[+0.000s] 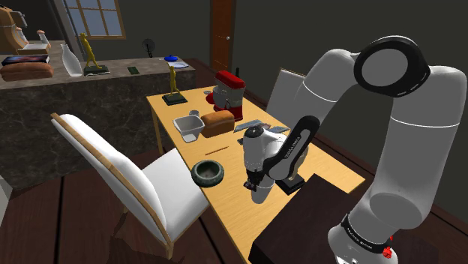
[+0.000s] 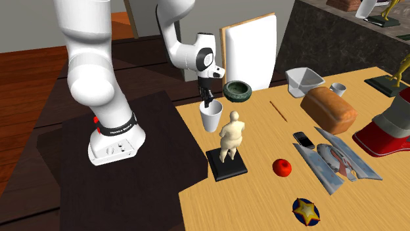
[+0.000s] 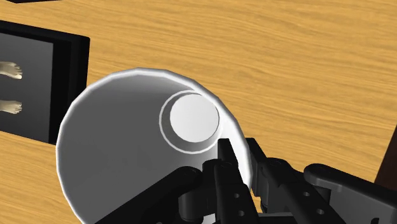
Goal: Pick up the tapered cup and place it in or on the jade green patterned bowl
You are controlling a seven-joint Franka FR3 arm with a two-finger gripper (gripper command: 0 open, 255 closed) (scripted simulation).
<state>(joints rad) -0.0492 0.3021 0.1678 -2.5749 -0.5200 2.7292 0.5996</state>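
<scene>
The tapered cup (image 2: 211,118), drawn plain white, is standing upright and empty at the near edge of the tabletop (image 2: 263,197), just beside the dark stand (image 2: 118,190). I cannot tell whether its base is touching the wood. The claw (image 3: 240,167) is grasping it by the rim: in the wrist view one black finger (image 3: 222,167) is sitting inside the wall and the other outside, clenched on the wall between them.

The white arm (image 1: 409,127) is rising from the stand, folding over at the elbow and sending the hand straight down onto the cup.

The jade green bowl (image 2: 238,90) is resting empty on the tabletop, near the cup but apart from it, farther along toward the white chair back (image 2: 248,49). In the second exterior view, a pale figurine (image 2: 231,134) on a black base is standing just to the cup's right. Farther right, an empty white square container (image 2: 304,80) and a small white cup (image 2: 338,88) are sitting by a bread loaf (image 2: 328,108).
</scene>
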